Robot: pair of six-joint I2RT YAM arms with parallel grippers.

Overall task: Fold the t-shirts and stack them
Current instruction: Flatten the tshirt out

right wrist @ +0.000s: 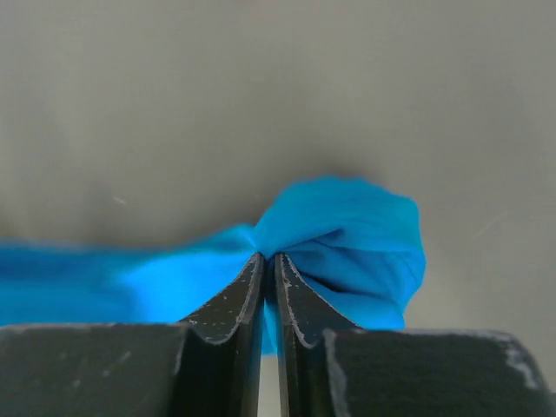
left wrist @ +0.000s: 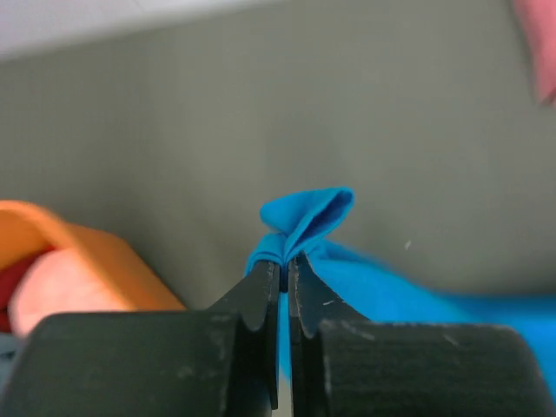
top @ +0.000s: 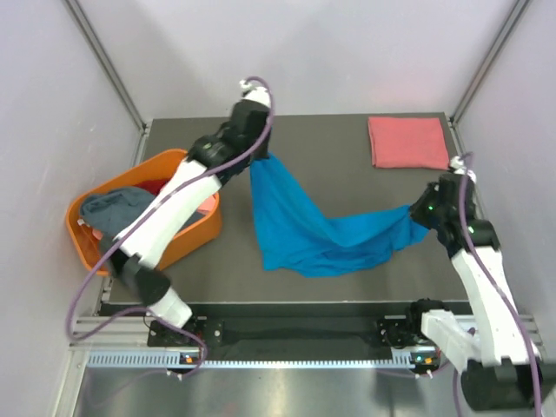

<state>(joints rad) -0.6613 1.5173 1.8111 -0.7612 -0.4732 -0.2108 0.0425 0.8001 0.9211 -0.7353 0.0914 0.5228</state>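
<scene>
Left gripper (left wrist: 282, 261) is clamped on a bunched corner of the blue t-shirt (top: 304, 230), raised over the table (top: 347, 169) toward its far edge, left of centre. Right gripper (right wrist: 268, 259) is pinched on another bunch of the same shirt close to the right edge, jaws nearly together with cloth between them. The shirt hangs from both grips with its middle sagging and lying crumpled on the table toward the near edge; a folded salmon-pink t-shirt (top: 408, 142) lies flat in the far right corner, and the orange basket (top: 80, 236) at the left edge holds a grey-blue t-shirt (top: 117, 208).
</scene>
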